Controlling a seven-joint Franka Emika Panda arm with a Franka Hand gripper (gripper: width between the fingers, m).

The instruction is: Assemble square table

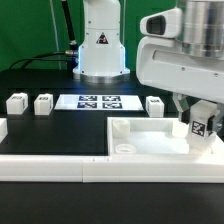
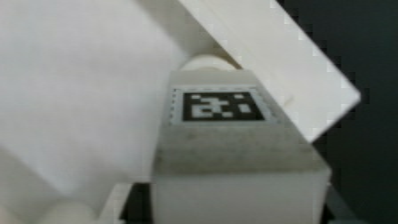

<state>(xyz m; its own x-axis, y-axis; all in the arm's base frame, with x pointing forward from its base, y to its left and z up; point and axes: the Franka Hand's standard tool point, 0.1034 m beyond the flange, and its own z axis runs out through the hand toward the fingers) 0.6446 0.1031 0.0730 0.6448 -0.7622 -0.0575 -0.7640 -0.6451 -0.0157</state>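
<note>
Exterior view: nearest, along the front edge of the desk [image 1: 45,135], lies the long rail [image 1: 50,165]. Just behind it, toward the exterior view's right, rests the tabletop [image 1: 140,142]; I see no leg fixed on it yet. Over its near right corner the pincer [image 1: 201,120] pinches one tagged leg [image 1: 200,128]. Farther back, three loose legs [image 1: 15,102] [image 1: 43,102] [image 1: 155,105] wait beside the marker board [image 1: 97,100]. I judge that almost everything is left.

The white plastic block leg [image 2: 228,152] at the gripper [image 1: 200,125] and white square plastic tabletop [image 1: 150,147] beneath look smooth, matt.
</note>
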